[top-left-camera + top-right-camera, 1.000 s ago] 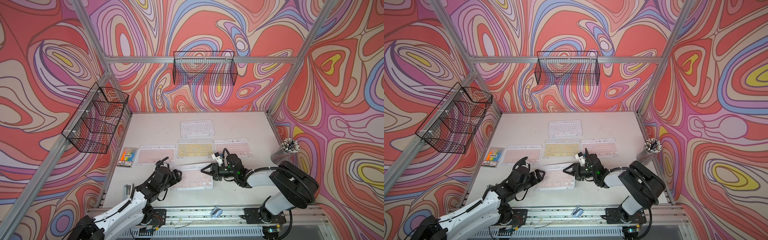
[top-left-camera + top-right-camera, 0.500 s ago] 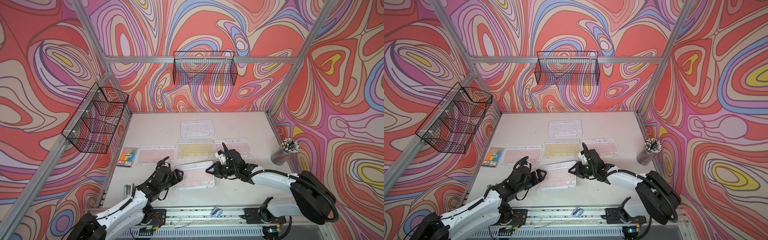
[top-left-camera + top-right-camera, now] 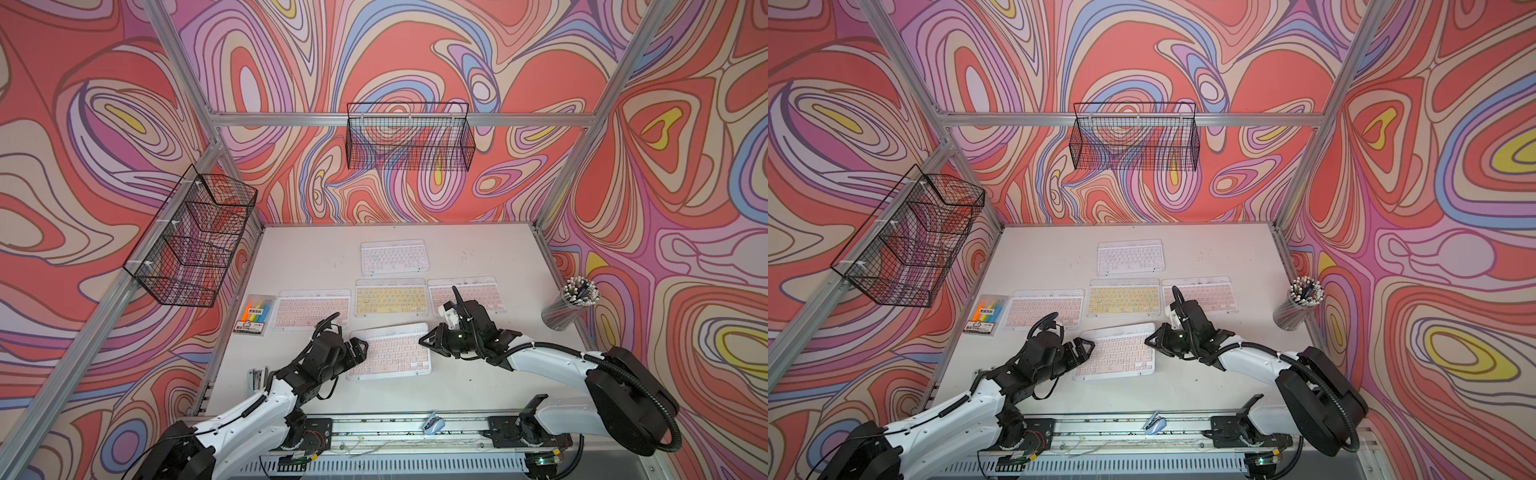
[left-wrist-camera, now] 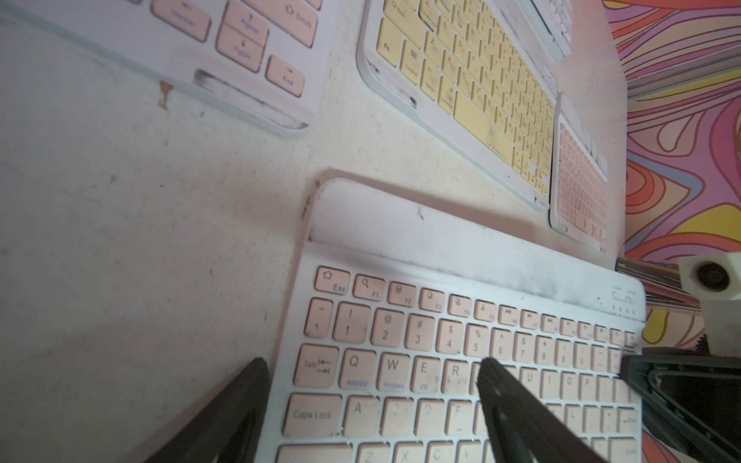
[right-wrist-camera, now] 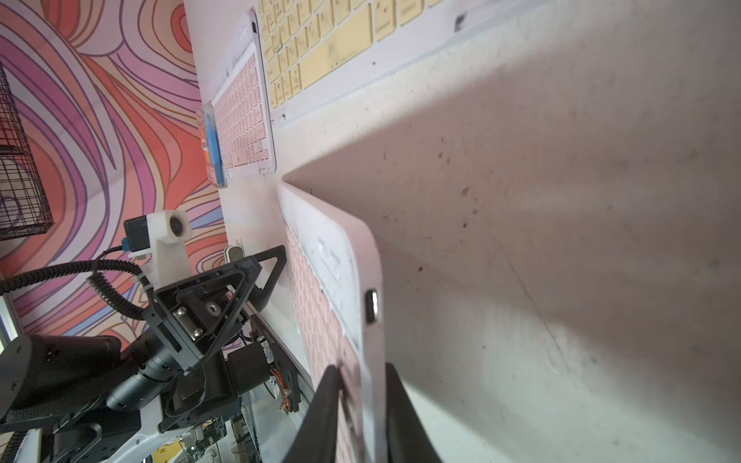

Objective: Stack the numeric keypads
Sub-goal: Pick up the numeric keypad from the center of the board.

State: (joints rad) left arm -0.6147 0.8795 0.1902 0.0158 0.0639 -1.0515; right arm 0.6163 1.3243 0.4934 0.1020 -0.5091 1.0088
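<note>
Pink-keyed keypad [image 3: 390, 352] at front centre of table [image 3: 316, 257]; keys read Esc, Tab, Caps Lock. Right gripper [image 5: 361, 371] pinches its right-hand edge. Left gripper [image 4: 373, 362] spread wide, straddling its left edge.

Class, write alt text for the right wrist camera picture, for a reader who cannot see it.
The right gripper pinches the edge of a pink keyboard on a white table. The left gripper sits open at its far end; a yellow keyboard lies beyond.
</note>
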